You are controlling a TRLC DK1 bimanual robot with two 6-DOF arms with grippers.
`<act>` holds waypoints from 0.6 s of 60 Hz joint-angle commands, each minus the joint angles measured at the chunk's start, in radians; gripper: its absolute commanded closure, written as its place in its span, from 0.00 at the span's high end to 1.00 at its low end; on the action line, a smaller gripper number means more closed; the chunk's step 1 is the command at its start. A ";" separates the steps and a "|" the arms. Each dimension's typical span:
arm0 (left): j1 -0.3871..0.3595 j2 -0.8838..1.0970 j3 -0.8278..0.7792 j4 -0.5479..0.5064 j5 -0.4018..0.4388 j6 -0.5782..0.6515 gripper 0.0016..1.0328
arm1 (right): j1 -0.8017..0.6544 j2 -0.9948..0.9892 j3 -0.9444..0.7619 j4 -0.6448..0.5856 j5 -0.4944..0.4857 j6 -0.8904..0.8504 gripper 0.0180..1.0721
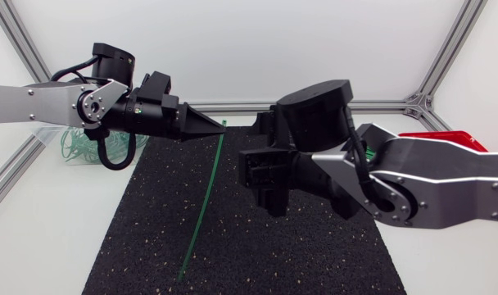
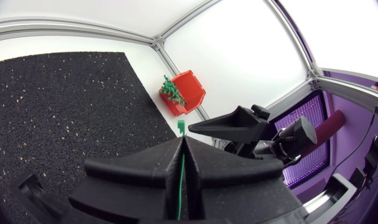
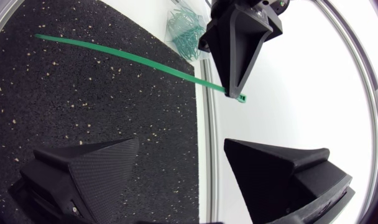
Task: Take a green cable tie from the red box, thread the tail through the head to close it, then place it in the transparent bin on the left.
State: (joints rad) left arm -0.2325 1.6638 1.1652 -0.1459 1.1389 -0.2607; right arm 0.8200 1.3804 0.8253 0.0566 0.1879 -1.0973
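Left tool [image 1: 219,129] clamps the green cable tie [image 1: 205,201] at its head, tail toward 7 o'clock above the mat [image 1: 314,254]. Right tool [image 3: 181,142] gapes empty.

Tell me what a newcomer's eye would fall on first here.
The long green cable tie, pinched near its head by the left claw and slanting down over the black mat. Next, the right claw, open and just short of the tie's head, and the red box off the mat's right side.
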 commanded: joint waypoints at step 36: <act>0.030 0.162 0.149 -0.101 0.160 0.008 0.03 | 0.182 0.140 -0.107 0.331 0.024 -0.274 0.53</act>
State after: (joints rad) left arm -0.2119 1.7985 1.2896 -0.2359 1.2793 -0.2611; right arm 0.9821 1.4910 0.7494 0.3717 0.2104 -1.3254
